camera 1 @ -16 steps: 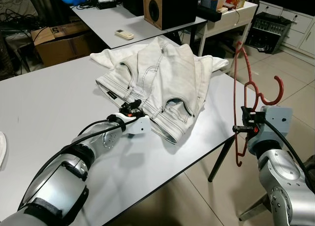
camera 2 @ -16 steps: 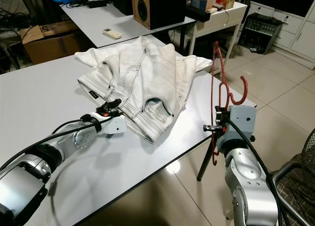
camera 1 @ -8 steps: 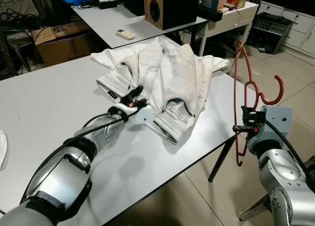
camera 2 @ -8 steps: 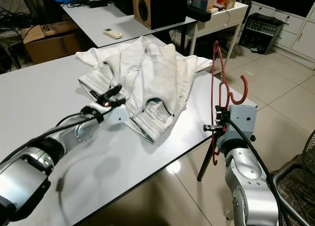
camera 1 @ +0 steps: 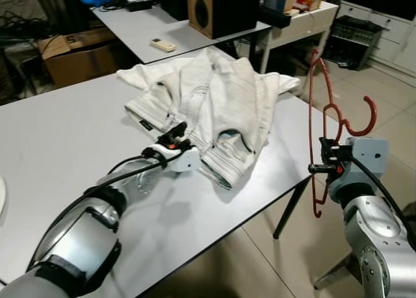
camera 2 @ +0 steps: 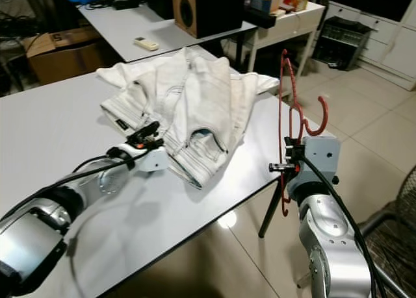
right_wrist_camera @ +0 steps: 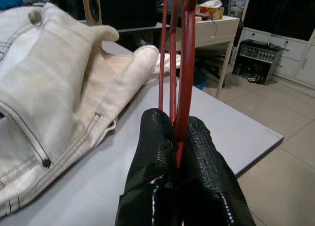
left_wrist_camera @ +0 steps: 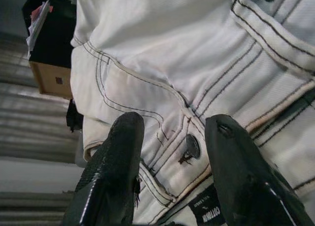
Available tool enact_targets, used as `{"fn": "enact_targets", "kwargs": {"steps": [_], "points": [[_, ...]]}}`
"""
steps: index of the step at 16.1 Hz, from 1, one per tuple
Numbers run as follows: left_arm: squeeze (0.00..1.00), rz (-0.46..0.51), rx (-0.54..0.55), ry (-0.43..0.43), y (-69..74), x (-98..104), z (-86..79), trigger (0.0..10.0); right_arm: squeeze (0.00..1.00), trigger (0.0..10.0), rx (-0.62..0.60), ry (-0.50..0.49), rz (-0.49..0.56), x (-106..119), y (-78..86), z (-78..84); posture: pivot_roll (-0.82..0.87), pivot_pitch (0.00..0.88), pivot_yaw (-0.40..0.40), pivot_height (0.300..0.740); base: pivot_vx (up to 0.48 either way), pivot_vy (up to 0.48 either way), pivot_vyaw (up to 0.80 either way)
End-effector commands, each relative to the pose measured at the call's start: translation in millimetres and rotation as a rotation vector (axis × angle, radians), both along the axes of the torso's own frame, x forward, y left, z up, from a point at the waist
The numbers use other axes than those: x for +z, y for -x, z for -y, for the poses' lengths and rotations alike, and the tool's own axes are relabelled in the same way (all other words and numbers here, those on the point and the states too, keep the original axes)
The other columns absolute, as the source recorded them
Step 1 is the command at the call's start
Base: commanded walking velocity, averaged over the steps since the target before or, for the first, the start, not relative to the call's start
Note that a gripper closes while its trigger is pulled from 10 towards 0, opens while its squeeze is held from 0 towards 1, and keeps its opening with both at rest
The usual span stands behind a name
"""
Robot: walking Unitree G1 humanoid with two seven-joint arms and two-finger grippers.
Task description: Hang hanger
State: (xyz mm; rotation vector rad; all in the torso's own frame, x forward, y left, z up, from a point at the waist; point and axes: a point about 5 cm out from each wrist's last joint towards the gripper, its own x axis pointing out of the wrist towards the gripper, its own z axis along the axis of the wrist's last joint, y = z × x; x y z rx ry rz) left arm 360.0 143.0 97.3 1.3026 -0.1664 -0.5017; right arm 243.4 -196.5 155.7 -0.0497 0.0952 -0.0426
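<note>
The red hanger [camera 1: 324, 126] stands upright off the table's near right corner, pinched between the two black fingers of the right gripper [right_wrist_camera: 177, 159], which are closed tight on its thin bars partway up one side, with the hook [camera 1: 364, 119] curling out to the robot's right. It looks like a light, stiff frame, slim enough to twist or slip in a two-finger pinch, so a hold close to where the bars meet, as here, seems the steadier place; the long free end above could swing and catch on things. The left gripper [left_wrist_camera: 170, 152] hovers over the waistband of the white jeans [camera 1: 214, 106] with its fingers [left_wrist_camera: 115, 172] spread apart, straddling the metal button [left_wrist_camera: 192, 146] and the stitched seam without closing on the cloth. The jeans lie folded and rumpled on the grey table [camera 1: 58, 149]; the denim is soft and fairly heavy and would sag and drag if lifted by one edge, the thick waistband probably giving the firmest grip. Beyond stand a wooden speaker [camera 1: 218, 9], a remote control [camera 1: 164, 45] on a second table, a cardboard box [camera 1: 65, 54] and a white cabinet [camera 1: 390, 41]. The table edge lies between hanger and jeans.
</note>
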Motion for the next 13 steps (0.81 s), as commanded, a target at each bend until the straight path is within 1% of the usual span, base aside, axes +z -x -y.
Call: {"fn": "enact_targets", "kwargs": {"steps": [1, 3, 7, 8, 10, 13], "points": [[0.00, -0.030, -0.011, -0.010, 1.9, -2, -4.9, 10.0, 0.00, 10.0, 0.011, 0.009, -0.001, 2, 2.7, -0.6, -0.29, 0.039, 0.021, 0.727, 0.000, 0.000, 0.00], [0.00, -0.074, -0.054, -0.040, 8.3, -9, -9.7, 10.0, 0.00, 10.0, 0.012, 0.011, -0.011, 1, 4.5, 0.8, -0.29, 0.047, 0.014, 0.727, 0.000, 0.000, 0.00], [0.00, -0.099, -0.070, -0.068, 11.5, -14, -11.4, 10.0, 0.00, 10.0, 0.015, 0.014, -0.017, 2, 5.4, 1.0, -0.29, 0.055, 0.013, 0.727, 0.000, 0.000, 0.00], [0.00, -0.103, -0.063, -0.067, 11.1, -14, -10.4, 10.0, 0.00, 10.0, 0.015, 0.014, -0.018, 2, 5.6, 1.6, -0.29, 0.055, 0.013, 0.727, 0.000, 0.000, 0.00], [0.00, -0.078, -0.024, -0.085, 4.8, -10, -7.0, 10.0, 0.00, 10.0, 0.015, 0.016, -0.018, 3, 6.2, 1.4, -0.31, 0.070, 0.013, 0.727, 0.000, 0.000, 0.00], [0.00, -0.065, 0.048, -0.127, -1.7, -7, -10.6, 10.0, 0.00, 10.0, 0.015, 0.021, -0.024, 4, 8.4, 2.2, -0.31, 0.078, 0.012, 0.727, 0.000, 0.000, 0.00]]}}
